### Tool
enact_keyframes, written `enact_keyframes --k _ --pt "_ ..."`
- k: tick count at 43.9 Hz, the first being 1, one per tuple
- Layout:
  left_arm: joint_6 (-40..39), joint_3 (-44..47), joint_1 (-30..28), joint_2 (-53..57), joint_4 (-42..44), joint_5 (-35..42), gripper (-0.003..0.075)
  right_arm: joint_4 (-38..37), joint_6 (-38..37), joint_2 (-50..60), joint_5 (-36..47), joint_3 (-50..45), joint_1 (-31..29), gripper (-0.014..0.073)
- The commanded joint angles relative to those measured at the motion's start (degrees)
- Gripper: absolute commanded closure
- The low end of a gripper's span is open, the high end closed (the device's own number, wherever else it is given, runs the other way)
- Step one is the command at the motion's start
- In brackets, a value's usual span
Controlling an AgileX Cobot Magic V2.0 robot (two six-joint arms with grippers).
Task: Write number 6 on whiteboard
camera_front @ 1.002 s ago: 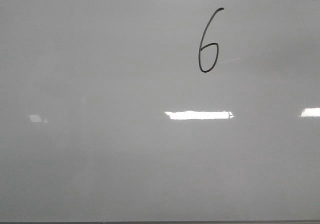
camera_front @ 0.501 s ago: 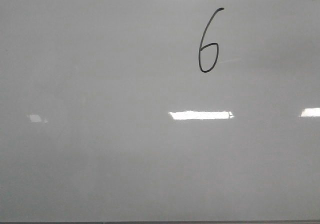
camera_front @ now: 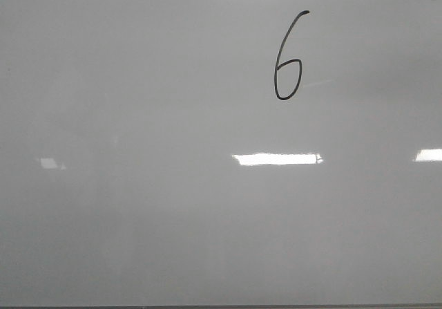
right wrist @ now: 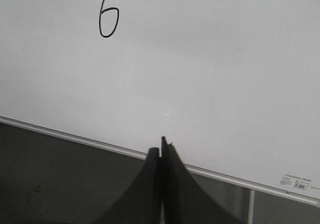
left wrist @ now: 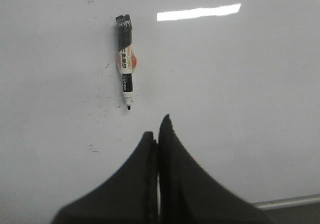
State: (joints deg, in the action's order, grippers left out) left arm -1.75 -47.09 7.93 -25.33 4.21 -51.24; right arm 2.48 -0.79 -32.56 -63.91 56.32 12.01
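Observation:
A thin black hand-drawn number 6 [camera_front: 287, 58] stands on the glossy grey-white whiteboard [camera_front: 152, 205], upper right of the middle in the front view. It also shows in the right wrist view [right wrist: 108, 17]. My left gripper [left wrist: 158, 129] is shut and empty over the whiteboard [left wrist: 240, 93]. A black and white marker [left wrist: 125, 61] lies uncapped on the board just beyond its tips. My right gripper [right wrist: 161, 146] is shut and empty over the board's metal edge [right wrist: 75, 138]. No gripper shows in the front view.
Bright rectangular light reflections [camera_front: 276, 159] lie across the board. Its dark bottom edge [camera_front: 221, 307] runs along the foot of the front view. A dark table surface [right wrist: 60, 179] lies beyond the board's edge. A small label [right wrist: 295, 182] sits at the board's corner.

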Motion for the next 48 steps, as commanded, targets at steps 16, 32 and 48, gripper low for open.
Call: enact_keyframes --k 16,32,48 --pt "-0.4 34.0 -6.6 19.6 -3.0 40.6 0.0741 -0.5 0.1 -0.1 3.9 1.2 -0.3 0.0662" --pt "-0.4 47.6 -8.7 26.3 -3.1 54.4 0.0741 -0.5 0.1 -0.1 3.9 1.2 -0.3 0.0662" --pt "-0.4 47.6 -8.7 26.4 -3.1 55.3 0.0741 -0.5 0.1 -0.1 3.8 1.2 -0.3 0.0662"
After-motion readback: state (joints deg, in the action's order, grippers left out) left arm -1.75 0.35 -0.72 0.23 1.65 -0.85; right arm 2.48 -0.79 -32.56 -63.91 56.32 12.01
